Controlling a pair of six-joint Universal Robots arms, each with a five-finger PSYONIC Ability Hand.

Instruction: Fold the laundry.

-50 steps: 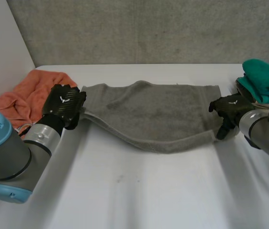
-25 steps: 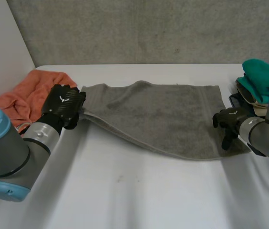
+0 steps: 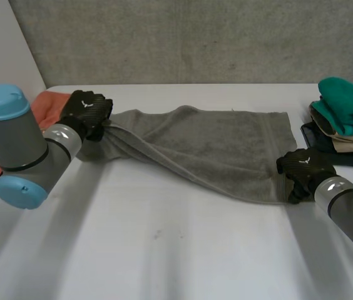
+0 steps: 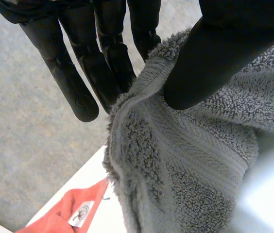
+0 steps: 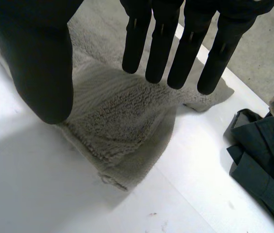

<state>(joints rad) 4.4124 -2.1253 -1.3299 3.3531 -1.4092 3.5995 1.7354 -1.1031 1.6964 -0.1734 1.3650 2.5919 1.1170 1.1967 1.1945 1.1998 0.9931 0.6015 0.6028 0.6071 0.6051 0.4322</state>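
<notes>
Fingers (image 4: 66, 77) of the left hand (image 3: 87, 114) are clamped against the thumb on the left end of the grey towel (image 3: 214, 147). In the left wrist view its terry edge is seen pinched between them. This end of the towel is gathered into folds at the hand, at the far left of the counter (image 3: 164, 250).

From there the towel is stretched across the counter towards the right, with its far edge lying nearly straight and its near edge running diagonally to the near right corner.

The right hand (image 3: 303, 165) is placed at that near right corner. In the right wrist view its fingers (image 5: 159, 48) are held straight and released, well apart from the thumb. Nothing is grasped, and the rumpled corner lies on the counter beneath them.

An orange cloth (image 3: 50, 105) is partly hidden behind the left arm at the far left. At the far right a teal cloth (image 3: 348, 103) is stacked on a beige layer (image 3: 345, 145), and a dark garment (image 5: 261, 165) lies just beside the towel's right edge.
</notes>
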